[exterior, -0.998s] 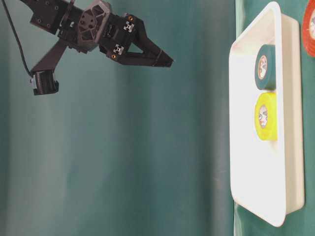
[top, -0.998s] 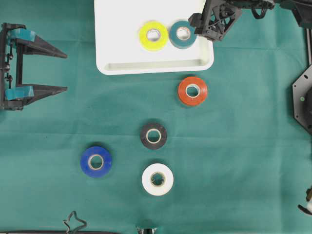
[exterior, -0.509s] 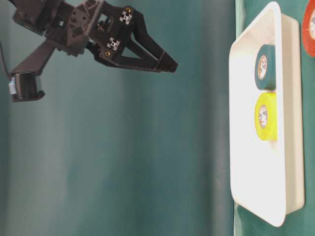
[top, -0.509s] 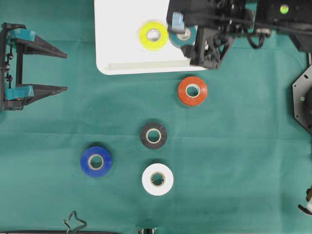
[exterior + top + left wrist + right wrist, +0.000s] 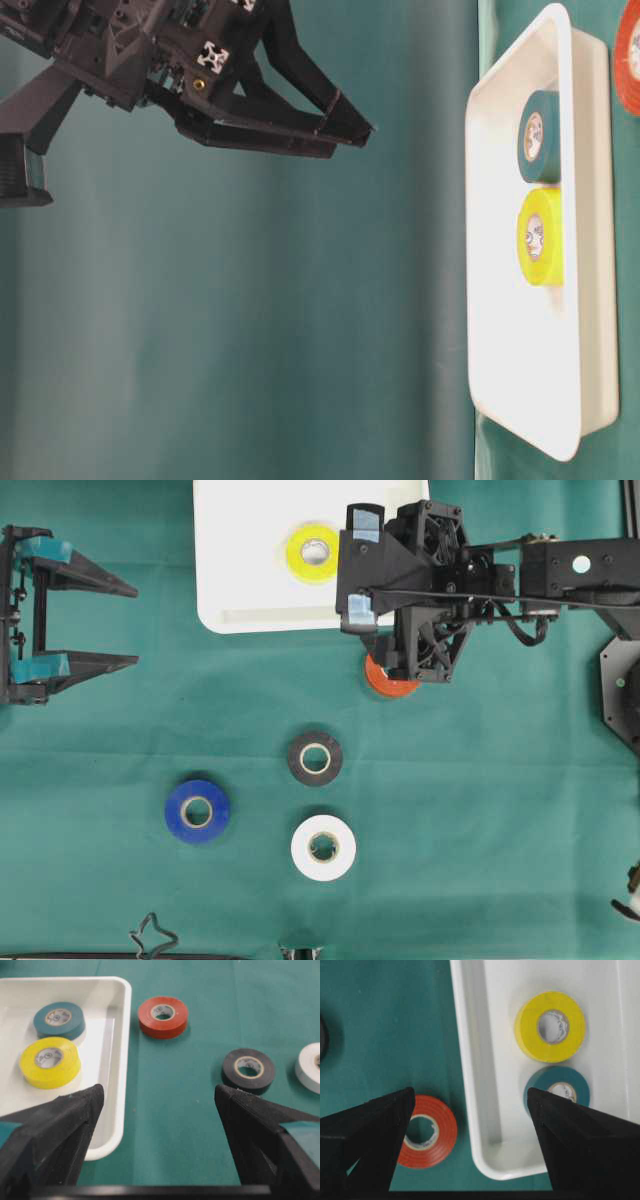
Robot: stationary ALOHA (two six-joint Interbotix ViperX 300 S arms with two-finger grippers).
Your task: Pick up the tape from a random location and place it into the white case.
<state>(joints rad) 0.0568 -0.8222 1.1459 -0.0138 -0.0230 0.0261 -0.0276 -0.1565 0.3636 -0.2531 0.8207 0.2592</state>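
A: Where is the next tape, taking the case (image 5: 240,580) as the landmark?

B: The red roll (image 5: 163,1016) lies flat on the cloth just beside the case's rim. Yellow (image 5: 550,1026) and teal (image 5: 556,1091) rolls are inside it. Black (image 5: 315,758), white (image 5: 323,848) and blue (image 5: 197,811) rolls lie farther off.

A: State of the grippers?

B: Right gripper (image 5: 470,1110): wide, empty, above the case's rim beside the red roll. Left gripper (image 5: 157,1105): wide, empty.

A: Handling?

B: Likely light, rigid, smooth-sided. Span the outer edge across its width.
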